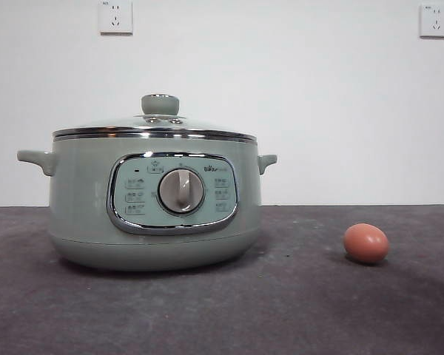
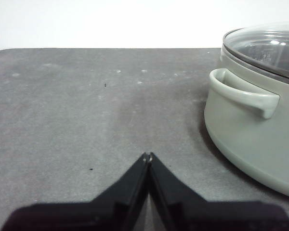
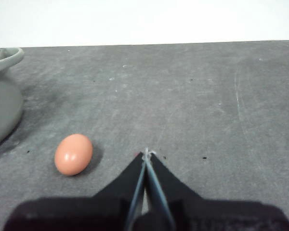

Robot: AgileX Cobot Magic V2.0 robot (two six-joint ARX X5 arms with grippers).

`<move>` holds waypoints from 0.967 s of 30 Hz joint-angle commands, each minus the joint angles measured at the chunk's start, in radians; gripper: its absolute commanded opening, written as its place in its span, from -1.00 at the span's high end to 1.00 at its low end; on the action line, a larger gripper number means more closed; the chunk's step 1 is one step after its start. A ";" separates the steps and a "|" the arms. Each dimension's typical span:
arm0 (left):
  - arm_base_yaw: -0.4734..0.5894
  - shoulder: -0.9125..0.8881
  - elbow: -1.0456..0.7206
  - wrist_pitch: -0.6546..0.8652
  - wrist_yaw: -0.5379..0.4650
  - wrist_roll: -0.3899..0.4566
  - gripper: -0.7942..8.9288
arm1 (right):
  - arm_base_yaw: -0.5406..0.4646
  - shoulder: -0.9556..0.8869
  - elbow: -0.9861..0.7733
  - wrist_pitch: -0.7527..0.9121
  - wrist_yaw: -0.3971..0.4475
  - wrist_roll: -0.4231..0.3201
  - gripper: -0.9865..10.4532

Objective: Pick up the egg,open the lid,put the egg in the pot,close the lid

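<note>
The pale green pot point(image 1: 154, 200) stands on the dark table, left of centre in the front view, its glass lid point(image 1: 155, 129) with green knob seated on top. The reddish-brown egg point(image 1: 365, 243) lies on the table to the pot's right. In the right wrist view the egg point(image 3: 73, 154) rests a short way off from my right gripper point(image 3: 146, 153), which is shut and empty. My left gripper point(image 2: 147, 156) is shut and empty, hovering over bare table beside the pot point(image 2: 255, 120) and its side handle. Neither arm shows in the front view.
A white wall with two sockets point(image 1: 115, 16) runs behind the table. The grey table surface point(image 1: 296, 310) stretches in front of the pot and egg.
</note>
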 commanded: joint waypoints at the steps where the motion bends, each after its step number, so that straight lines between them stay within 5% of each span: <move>1: 0.003 -0.001 -0.010 0.007 0.000 -0.016 0.85 | 0.000 -0.001 -0.009 0.008 -0.001 0.017 0.84; 16: 0.001 0.087 0.245 -0.125 0.077 -0.174 0.85 | 0.000 0.079 0.245 0.011 -0.015 0.221 0.85; 22: 0.001 0.207 0.413 -0.227 0.175 -0.169 0.85 | 0.000 0.217 0.451 -0.113 -0.121 0.196 0.85; 29: 0.001 0.358 0.636 -0.356 0.380 -0.111 0.85 | 0.000 0.436 0.751 -0.451 -0.261 0.024 0.85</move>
